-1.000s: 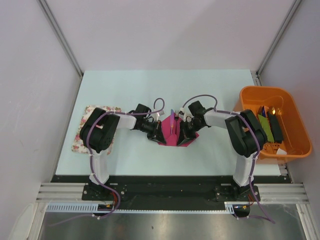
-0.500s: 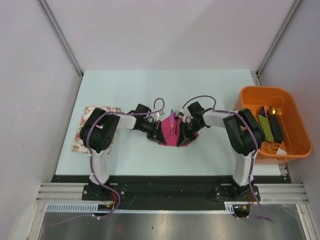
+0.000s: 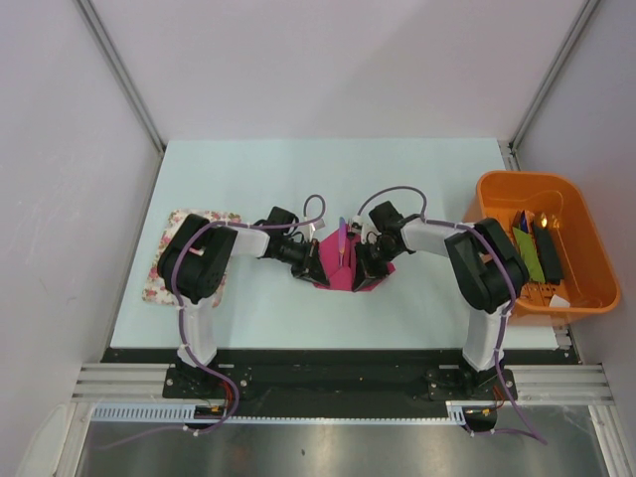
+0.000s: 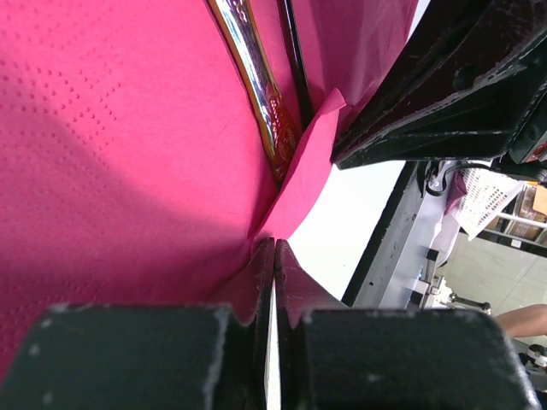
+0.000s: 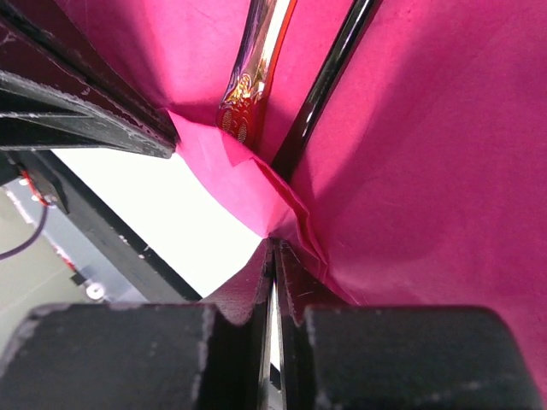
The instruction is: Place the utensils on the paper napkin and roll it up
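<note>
The magenta paper napkin (image 3: 341,270) lies mid-table with its near edge folded up over the utensils' ends. A purple utensil with a pale end (image 3: 342,237) sticks out of its far side. My left gripper (image 3: 312,257) is shut on the left part of the napkin's near edge, and my right gripper (image 3: 365,261) is shut on the right part. In the left wrist view the gripper (image 4: 274,243) pinches the napkin (image 4: 128,171), with a shiny utensil (image 4: 256,77) and a thin black one (image 4: 295,60) in the fold. The right wrist view shows its gripper (image 5: 274,243) pinching the napkin (image 5: 427,128) beside the same shiny (image 5: 256,60) and black (image 5: 329,77) utensils.
An orange tub (image 3: 497,189) with green and black clutter stands at the right table edge. A floral cloth mat (image 3: 162,280) lies at the left, partly under the left arm. Walls close in the table on three sides.
The right arm has edged slightly to the left, toward the napkin's middle. Both grippers keep their hold on the napkin's near edge.
</note>
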